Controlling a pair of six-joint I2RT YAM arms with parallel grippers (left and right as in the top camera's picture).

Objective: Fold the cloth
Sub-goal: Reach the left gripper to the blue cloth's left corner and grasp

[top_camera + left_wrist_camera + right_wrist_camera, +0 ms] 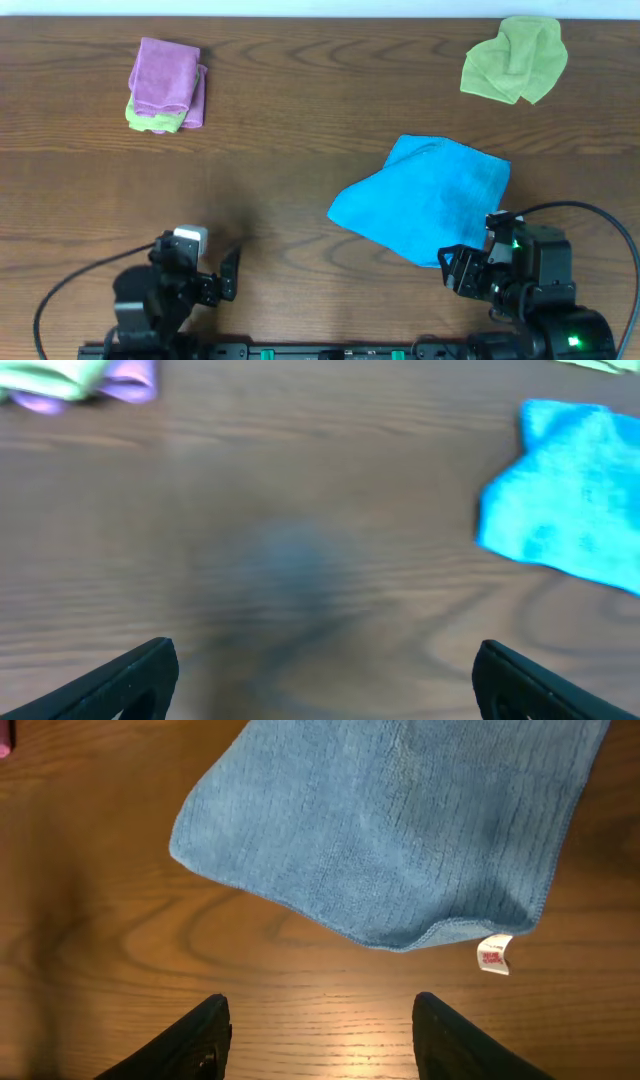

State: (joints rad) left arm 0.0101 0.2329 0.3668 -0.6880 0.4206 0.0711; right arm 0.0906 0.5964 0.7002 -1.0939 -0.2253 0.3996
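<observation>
**Blue cloth lying flat, both grippers empty near front edge**

The cloth (425, 200) is lying on the right half of the table (300, 160), closer to the near edge than the far one, spread out unevenly with one corner pointing left. In the right wrist view its small white tag (494, 955) is sticking out from the near hem onto bare wood.

The right gripper (478, 245) is sitting at the cloth's near right edge, jaws standing moderately apart and gripping nothing; in its own camera the fingertips (205, 1035) are showing over bare wood just short of the hem.

The left gripper (212, 255) is sitting at the near edge on the left half, well apart from the cloth, jaws spread wide and holding nothing, only blurred wood showing between them.

A purple cloth (165, 80) is resting on a light green one (150, 120) near the far left corner. Another green cloth (515, 58) is lying crumpled near the far right corner
</observation>
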